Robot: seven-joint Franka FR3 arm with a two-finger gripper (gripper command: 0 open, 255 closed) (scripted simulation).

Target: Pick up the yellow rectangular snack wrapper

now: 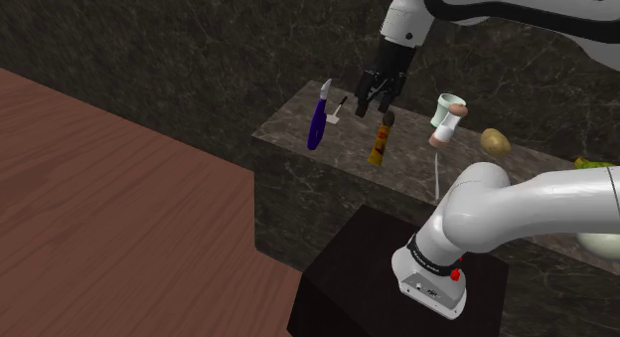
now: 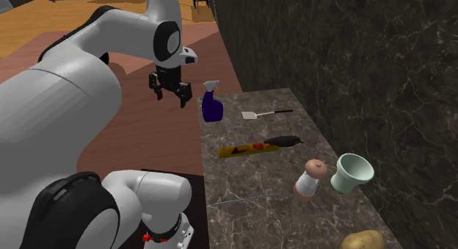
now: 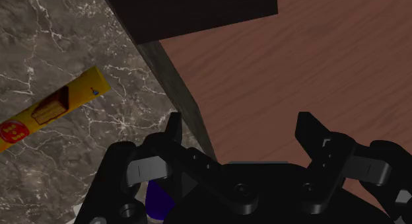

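Gripper [image 3: 241,123], fingers spread wide and empty, hangs over the edge of the counter [image 3: 39,31] near a spray bottle [image 2: 212,106]. The yellow wrapper [image 3: 49,110] lies flat there, one end against a dark object, presumably inviting a top-down grasp.

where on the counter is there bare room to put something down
Widest bare stretch of counter: between the yellow wrapper and the shaker, toward the open edge. A narrower strip lies between the spatula and the wrapper. Crowded by the wall, where shaker and cup stand close.
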